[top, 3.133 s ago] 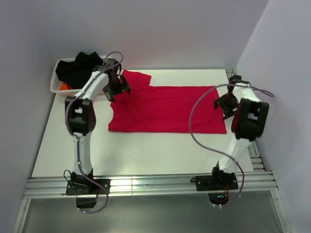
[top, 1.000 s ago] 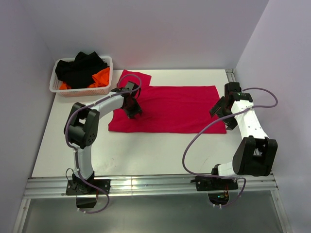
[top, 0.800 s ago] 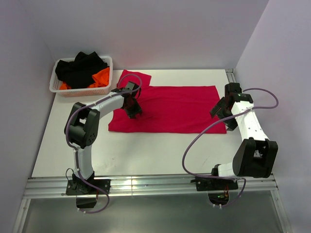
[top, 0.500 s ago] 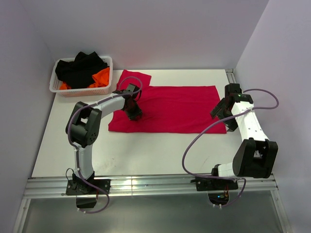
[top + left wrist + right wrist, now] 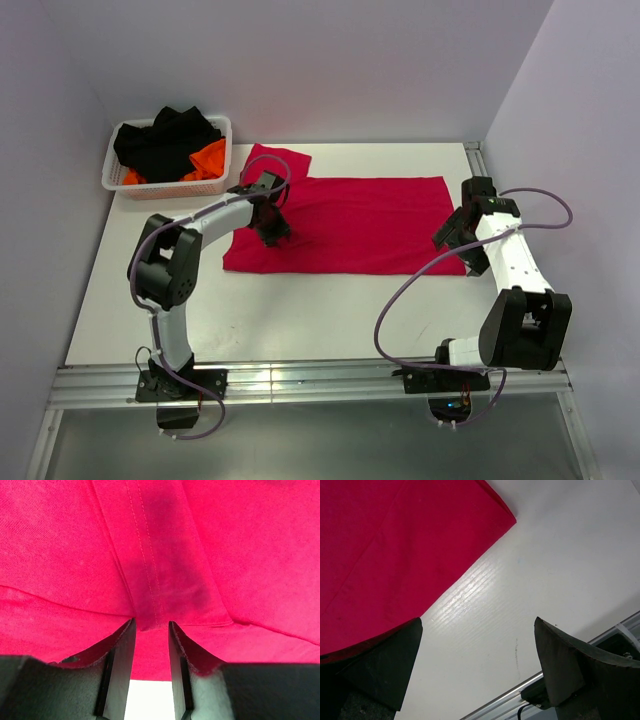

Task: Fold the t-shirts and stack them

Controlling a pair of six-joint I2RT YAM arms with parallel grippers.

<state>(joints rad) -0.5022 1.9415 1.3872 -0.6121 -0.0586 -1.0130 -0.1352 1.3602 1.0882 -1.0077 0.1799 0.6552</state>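
At the far left the white mesh basket (image 5: 165, 186) held dark and orange garments (image 5: 165, 135), set off the work area, apparently as waiting stock. Just right of it the left gripper (image 5: 151, 626) was down on the red t-shirt (image 5: 360, 225) near its sleeve end. Its jaws were drawn close with a gap between them and a stitched hem (image 5: 150, 580) lying flat, a pose that looked meant for carrying that flap over. The shirt lay spread flat across the middle of the table (image 5: 300, 310). At its right edge the right gripper (image 5: 477, 630) hovered clear of the table, jaws wide apart and gripping nothing, one finger above the cloth's edge, probably poised to take that corner.
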